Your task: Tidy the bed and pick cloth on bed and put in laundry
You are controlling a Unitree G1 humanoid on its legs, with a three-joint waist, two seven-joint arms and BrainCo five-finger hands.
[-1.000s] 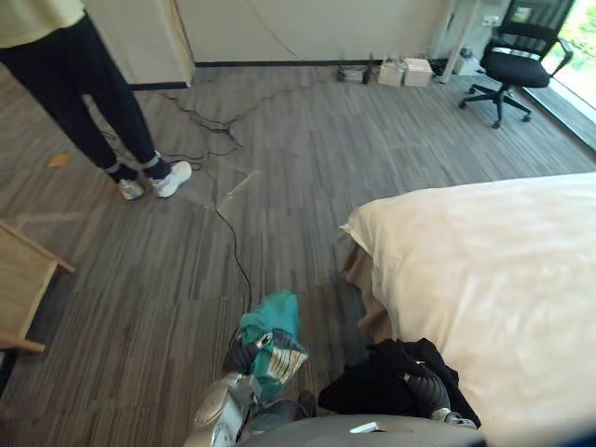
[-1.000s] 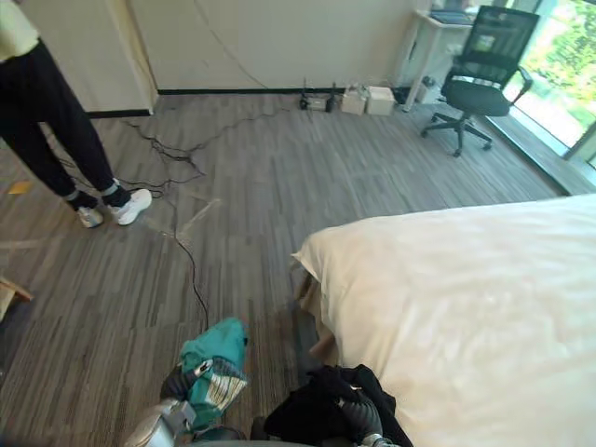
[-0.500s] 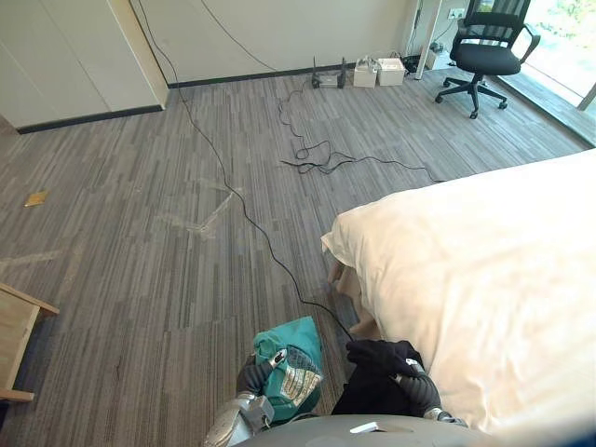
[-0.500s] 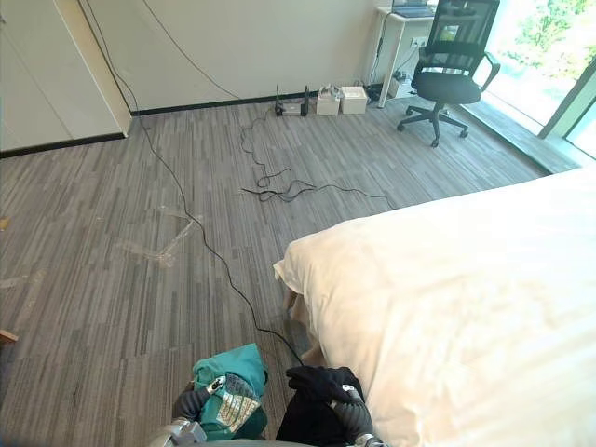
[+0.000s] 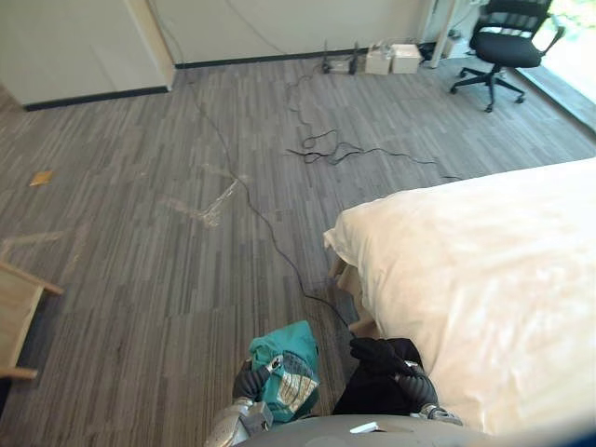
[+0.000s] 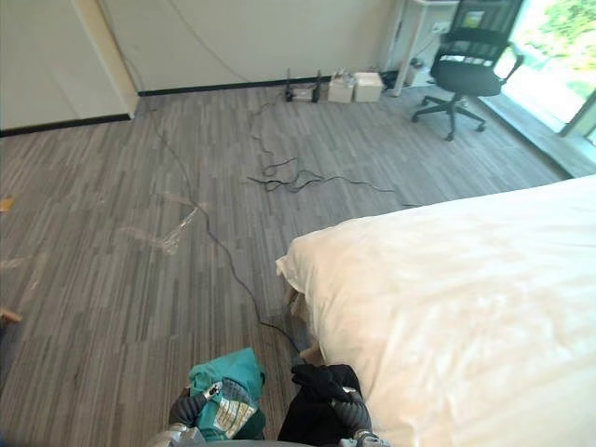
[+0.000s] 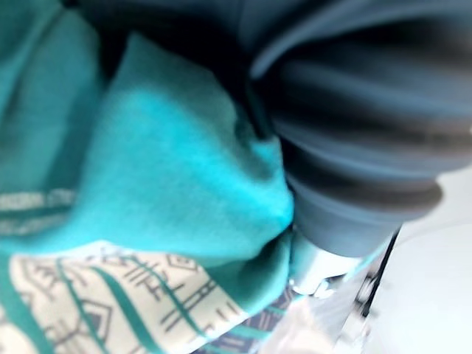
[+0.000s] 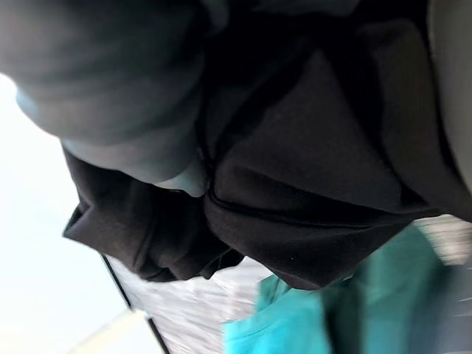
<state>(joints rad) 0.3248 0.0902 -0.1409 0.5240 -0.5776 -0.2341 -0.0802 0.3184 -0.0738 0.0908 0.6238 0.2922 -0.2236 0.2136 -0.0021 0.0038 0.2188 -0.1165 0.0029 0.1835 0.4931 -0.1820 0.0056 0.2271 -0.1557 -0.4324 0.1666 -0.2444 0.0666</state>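
A teal cloth (image 5: 289, 349) with a pale patterned patch is bunched over my left hand (image 5: 250, 380) low in the left eye view, held off the floor. The left wrist view has the same teal cloth (image 7: 147, 184) pressed against the hand's dark cover (image 7: 354, 147). My right hand (image 5: 416, 386) is wrapped in a black cloth (image 5: 372, 399) that hangs beside the bed's corner. In the right wrist view the black cloth (image 8: 310, 184) folds round the hand. The bed (image 5: 484, 279) on the right has a smooth white duvet.
A wooden piece of furniture (image 5: 14, 317) juts in at the left edge. A black office chair (image 5: 507, 47) and white boxes (image 5: 391, 58) stand by the far wall. A clear plastic scrap (image 5: 209, 200) lies on the grey floor.
The person standing at the far left a second ago has walked out of the picture. Both hands still carry their cloths; the black one is bunched tighter.
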